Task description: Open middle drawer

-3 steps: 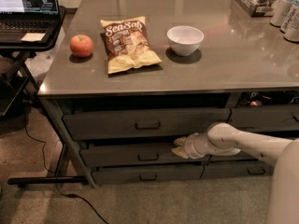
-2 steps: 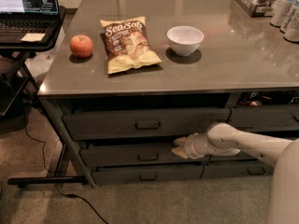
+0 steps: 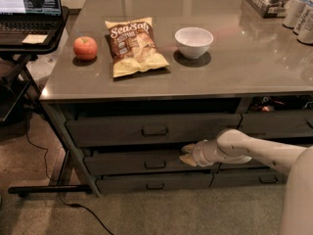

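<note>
Middle drawer lay second in the stack under the grey table, its front standing slightly forward, with a dark gap along its top edge. Compared with the view a second earlier, the drawer front sat at the same place and showed no further travel. The gripper was at the right part of the drawer's top edge, right of the loop handle, and had not visibly shifted either. Whether it was parted or closed could not be told, nor whether it gripped the edge. The white arm reached in from the right of the drawer and covered the drawer's right end; its near part was cut off by the picture's edge.

The drawer's interior was lost in shadow. Above the drawer was the taller top drawer; below it, the bottom drawer. On the table above the drawer lay an apple, a chip bag and a white bowl, all unmoved. Up and left of the drawer, a laptop was partly cropped.
</note>
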`<state>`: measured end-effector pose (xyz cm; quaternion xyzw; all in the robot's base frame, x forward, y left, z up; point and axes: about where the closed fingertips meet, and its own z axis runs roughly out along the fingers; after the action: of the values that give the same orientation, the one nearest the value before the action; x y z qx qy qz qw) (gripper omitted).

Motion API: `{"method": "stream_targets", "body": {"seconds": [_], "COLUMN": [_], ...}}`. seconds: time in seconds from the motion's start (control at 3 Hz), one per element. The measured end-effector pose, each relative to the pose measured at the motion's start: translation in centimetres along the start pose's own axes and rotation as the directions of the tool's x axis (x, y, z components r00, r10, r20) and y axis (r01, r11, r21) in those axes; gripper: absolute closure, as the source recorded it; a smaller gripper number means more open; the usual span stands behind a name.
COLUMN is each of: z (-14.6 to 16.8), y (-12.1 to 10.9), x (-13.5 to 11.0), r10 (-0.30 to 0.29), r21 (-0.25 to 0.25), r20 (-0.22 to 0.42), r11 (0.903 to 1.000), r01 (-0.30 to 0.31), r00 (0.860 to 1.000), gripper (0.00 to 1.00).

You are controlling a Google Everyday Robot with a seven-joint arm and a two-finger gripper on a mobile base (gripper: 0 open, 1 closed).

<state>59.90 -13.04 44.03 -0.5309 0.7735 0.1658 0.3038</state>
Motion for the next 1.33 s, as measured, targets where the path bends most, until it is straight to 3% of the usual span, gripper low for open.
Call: {"method": "stream_targets", "body": {"seconds": [0.33,1.33], "z": [-0.05,0.05], "y": [-0.10,0.18], "x": [-0.02,-0.09], "r10": [0.000,0.008], "r21": [0.000,0.005], "r20": [0.000,0.004], "r11": [1.0000,1.0000], "r01": [0.000,-0.008], "r00": [1.000,1.000], "gripper": [0.82,0.12]}}
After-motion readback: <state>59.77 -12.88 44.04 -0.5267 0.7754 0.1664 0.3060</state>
